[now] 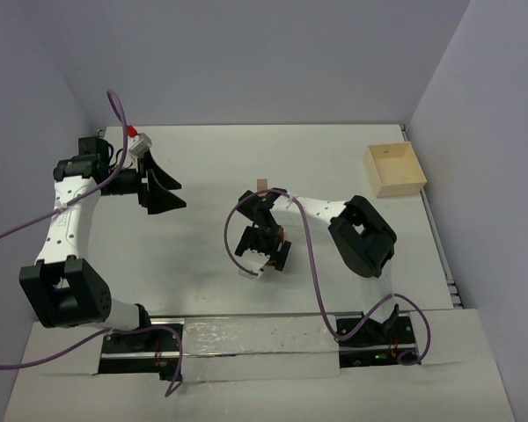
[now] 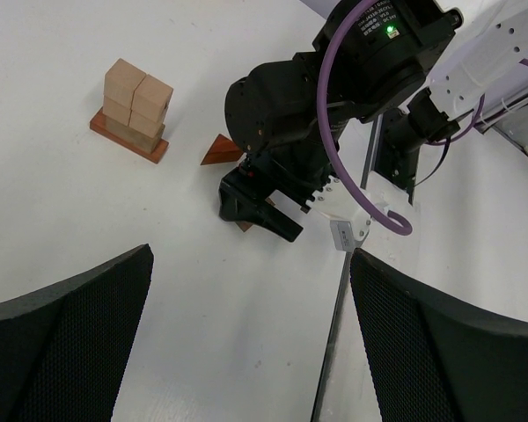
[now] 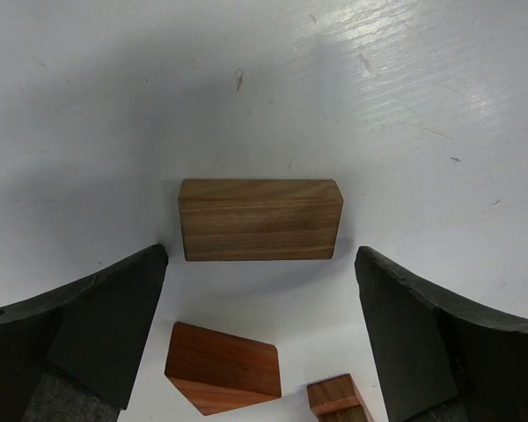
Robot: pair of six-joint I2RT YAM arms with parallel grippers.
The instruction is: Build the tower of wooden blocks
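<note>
**Right gripper (image 3: 260,253) spread over a loose wooden bar**

Black, textured fingers (image 3: 97,325) of the right gripper fill the lower corners of its wrist view, standing wide apart. Between their tips, on the white table (image 3: 378,105), lies a dark brown rectangular wooden bar (image 3: 260,220). It lies flat and crosswise to the jaws, with a gap of bare table at each end, and neither finger touches it. Nearer the camera than the bar lies a reddish-brown wooden wedge (image 3: 224,367). Just beside the wedge is the corner of a small reddish-brown wooden block (image 3: 334,396), cut off by the frame edge. Nothing is pinched.

The left gripper (image 2: 253,253) is spread just as wide and holds nothing. It hangs at the far left of the table, well apart from the blocks. Its wrist camera looks across at the right arm's black wrist, which is bent down over the loose pieces, with a purple cable (image 2: 330,114) looping round it.

The wood block tower (image 2: 134,110) stands near the middle of the table, just beyond the right gripper. Its base is a flat reddish-brown bar, which carries four tan cuboids stacked two wide and two high. From above, only a tan tip of it shows behind the right arm. A pale wooden square box (image 1: 393,170) sits well apart, near the far right corner.
</note>
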